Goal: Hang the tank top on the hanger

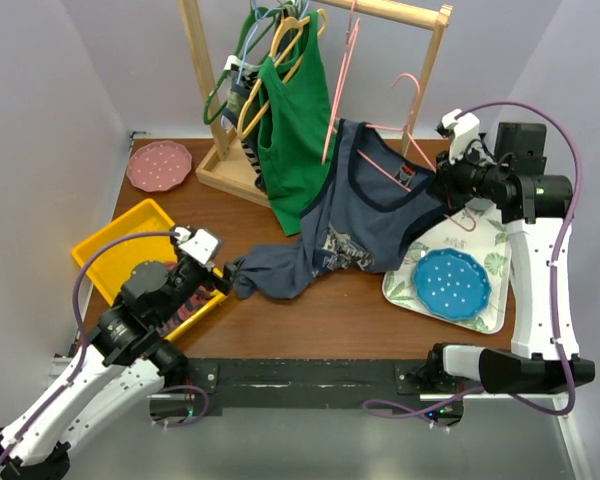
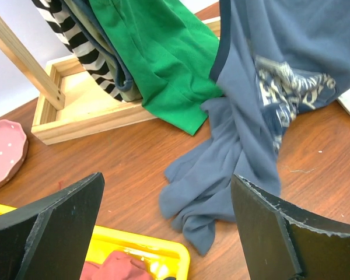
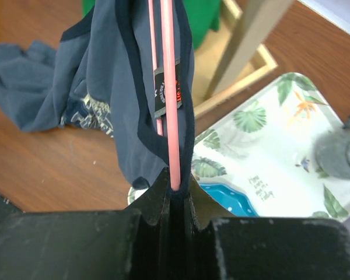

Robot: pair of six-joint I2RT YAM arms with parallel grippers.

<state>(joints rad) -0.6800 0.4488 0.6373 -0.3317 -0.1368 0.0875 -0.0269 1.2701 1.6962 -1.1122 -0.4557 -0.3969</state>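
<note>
Lower left, the left end effector (image 1: pixel 223 278) gapes wide, nearest the tank top (image 1: pixel 365 215), whose crumpled hem lies just right of it on the table (image 1: pixel 320 320). The garment slants up-right to the right end effector (image 1: pixel 445 188), clamped on the hanger (image 1: pixel 380 165) threaded inside.

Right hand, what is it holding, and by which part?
The right hand is shut on the wire of the pink hanger, with an edge of the tank top seemingly pinched alongside.

Green tank top (image 1: pixel 298 140) is hanging off the wooden rack (image 1: pixel 218 172) at the far side, pink plate (image 1: pixel 159 165) and yellow bin (image 1: pixel 128 232) are sitting left, blue plate (image 1: pixel 452 285) is resting on the leafy tray (image 1: pixel 492 250) right.
</note>
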